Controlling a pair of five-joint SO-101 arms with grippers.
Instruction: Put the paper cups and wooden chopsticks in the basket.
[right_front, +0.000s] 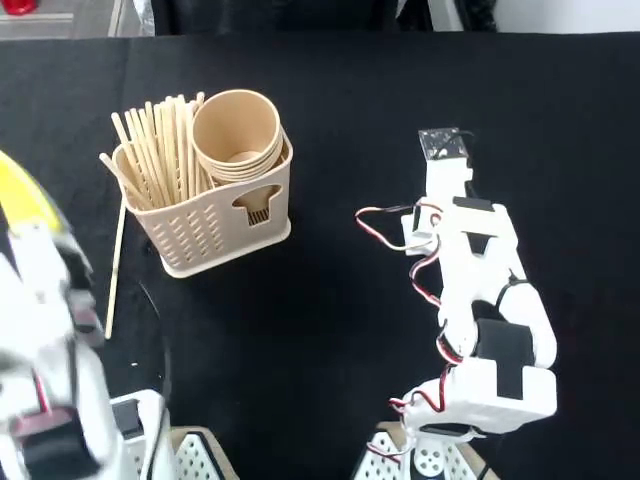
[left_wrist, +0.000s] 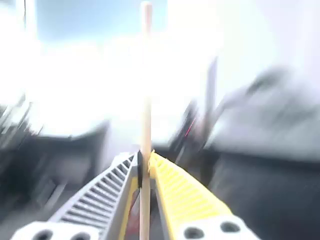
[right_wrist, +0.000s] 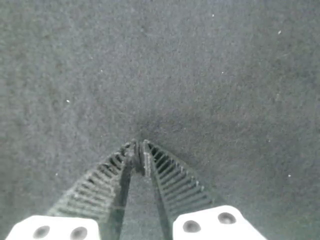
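Note:
A beige basket (right_front: 215, 225) stands at the back left of the black table. It holds a bundle of wooden chopsticks (right_front: 160, 150) and a stack of paper cups (right_front: 238, 135). One more chopstick (right_front: 115, 265) lies on the cloth just left of the basket. My left gripper (left_wrist: 145, 155), with one yellow jaw, is shut on a single upright chopstick (left_wrist: 145, 75). In the high view the left gripper (right_front: 25, 200) is raised at the left edge, blurred. My right gripper (right_wrist: 139, 147) is shut on nothing, low over bare cloth; in the high view the right gripper (right_front: 443, 143) is right of the basket.
The right arm's white body (right_front: 490, 320) and its red and white wires (right_front: 420, 250) fill the right middle of the table. Both arm bases stand at the front edge. Bare black cloth (right_front: 330, 300) lies between the basket and the right arm.

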